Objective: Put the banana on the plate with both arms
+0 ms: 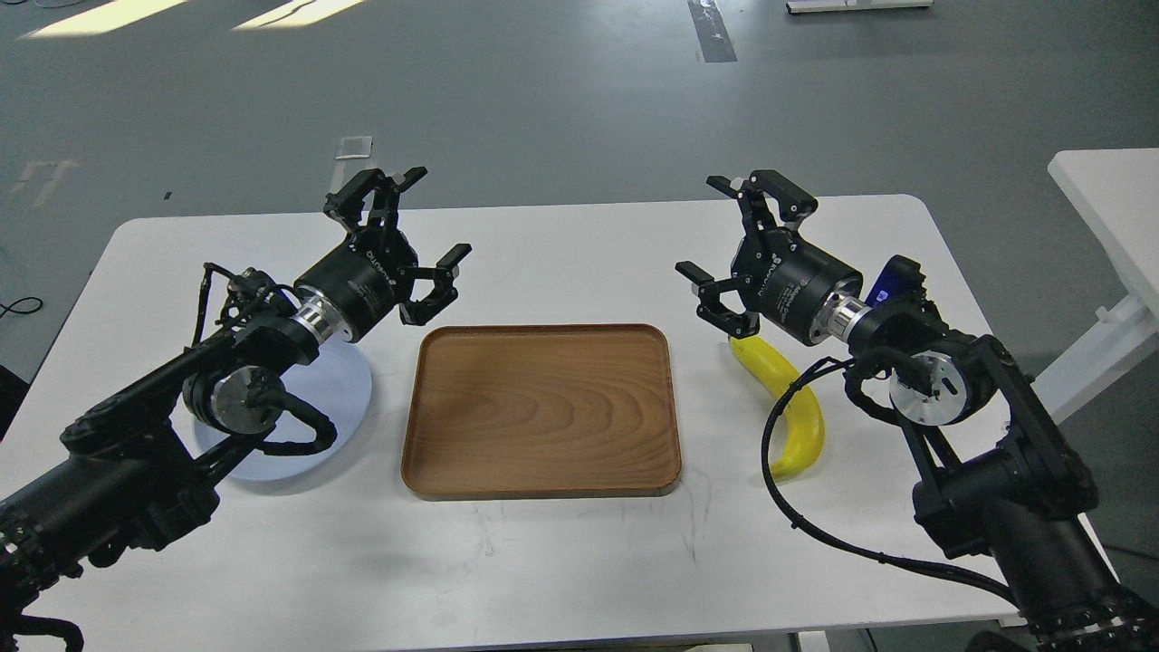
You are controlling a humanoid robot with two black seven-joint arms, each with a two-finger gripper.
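The yellow banana [797, 417] lies on the white table to the right of the wooden tray, its upper end hidden under my right gripper. My right gripper [738, 237] is open and empty, held well above the banana's far end. The pale blue-lavender plate [340, 394] lies on the table at the left, largely covered by my left arm. My left gripper [407, 231] is open and empty, held above the table beyond the plate and off the tray's far left corner.
A brown wooden tray [541, 409] with rounded corners lies in the middle of the white table [579, 561]. Another white table's corner [1109, 204] stands at the right. Black cable loops hang from both wrists.
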